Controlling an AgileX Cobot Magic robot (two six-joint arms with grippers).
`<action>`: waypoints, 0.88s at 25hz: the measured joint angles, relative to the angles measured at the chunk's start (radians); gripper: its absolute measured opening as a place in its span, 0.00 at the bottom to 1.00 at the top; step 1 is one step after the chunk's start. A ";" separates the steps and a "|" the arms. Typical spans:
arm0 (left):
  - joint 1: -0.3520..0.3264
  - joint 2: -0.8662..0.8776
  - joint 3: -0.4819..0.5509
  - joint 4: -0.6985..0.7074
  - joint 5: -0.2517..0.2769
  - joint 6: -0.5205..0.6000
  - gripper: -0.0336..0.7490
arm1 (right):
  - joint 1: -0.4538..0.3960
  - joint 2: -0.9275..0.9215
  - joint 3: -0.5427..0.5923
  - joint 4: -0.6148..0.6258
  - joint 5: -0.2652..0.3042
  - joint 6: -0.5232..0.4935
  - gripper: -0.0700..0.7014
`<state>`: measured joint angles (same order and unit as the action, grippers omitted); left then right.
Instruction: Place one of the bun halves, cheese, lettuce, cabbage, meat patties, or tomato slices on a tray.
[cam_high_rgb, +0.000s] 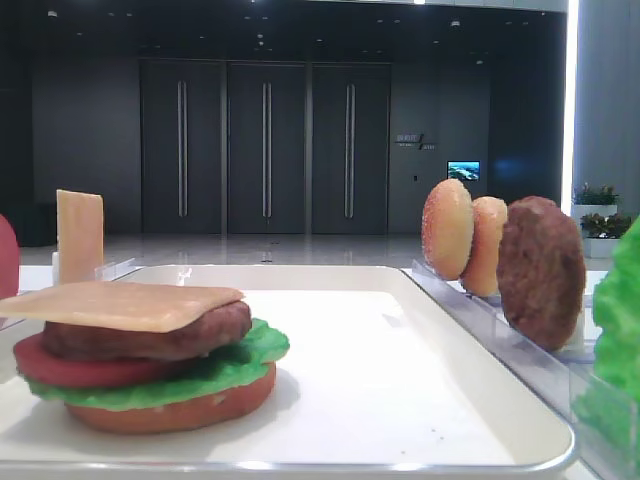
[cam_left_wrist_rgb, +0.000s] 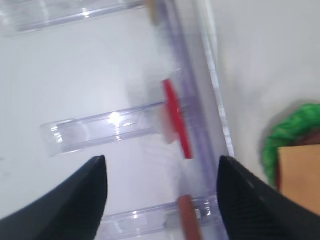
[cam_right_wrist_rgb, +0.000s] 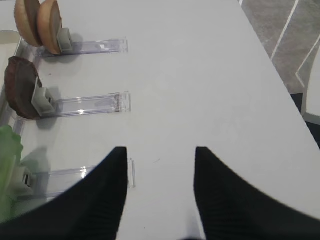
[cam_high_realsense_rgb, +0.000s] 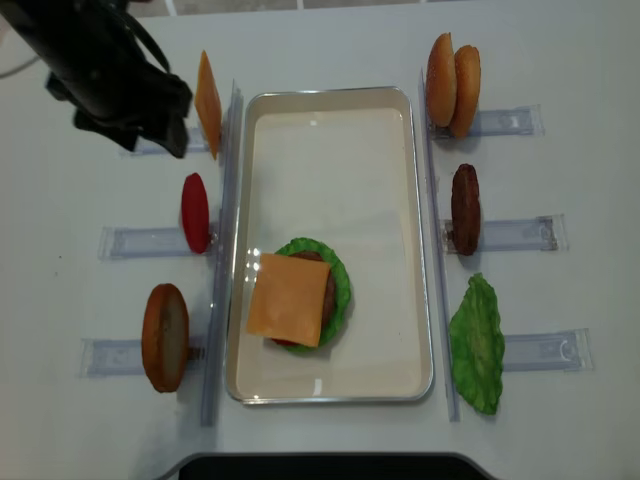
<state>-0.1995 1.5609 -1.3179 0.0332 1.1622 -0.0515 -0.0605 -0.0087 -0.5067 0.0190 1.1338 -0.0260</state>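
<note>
The white tray (cam_high_realsense_rgb: 330, 130) holds a stack with a pale cheese slice (cam_high_realsense_rgb: 289, 298) on top. Under the cheese (cam_high_rgb: 120, 305) lie a meat patty (cam_high_rgb: 215, 330), a tomato slice (cam_high_rgb: 60, 372), lettuce (cam_high_rgb: 235, 365) and a flat orange-brown bun half (cam_high_rgb: 170, 412). My left gripper (cam_left_wrist_rgb: 161, 159) is open and empty. It hovers over the left racks, above a standing tomato slice (cam_left_wrist_rgb: 176, 117), with the stack's cheese (cam_left_wrist_rgb: 300, 170) at its right. The left arm (cam_high_realsense_rgb: 110, 70) shows at the top left. My right gripper (cam_right_wrist_rgb: 160, 149) is open over bare table, right of the racks.
Clear racks flank the tray. The left ones hold an orange cheese slice (cam_high_realsense_rgb: 207, 103), a tomato slice (cam_high_realsense_rgb: 195, 212) and a bun half (cam_high_realsense_rgb: 165, 337). The right ones hold two bun halves (cam_high_realsense_rgb: 452, 72), a patty (cam_high_realsense_rgb: 465, 208) and lettuce (cam_high_realsense_rgb: 478, 343).
</note>
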 joint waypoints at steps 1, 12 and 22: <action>0.036 0.000 -0.017 0.026 0.023 0.011 0.70 | 0.000 0.000 0.000 0.000 0.000 0.000 0.48; 0.273 -0.030 -0.033 0.056 0.059 0.103 0.69 | 0.000 0.000 0.000 0.000 0.000 0.000 0.48; 0.273 -0.442 0.278 0.034 0.061 0.109 0.68 | 0.000 0.000 0.000 0.000 0.000 0.000 0.48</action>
<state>0.0731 1.1188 -1.0395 0.0671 1.2234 0.0574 -0.0605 -0.0087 -0.5067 0.0190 1.1338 -0.0260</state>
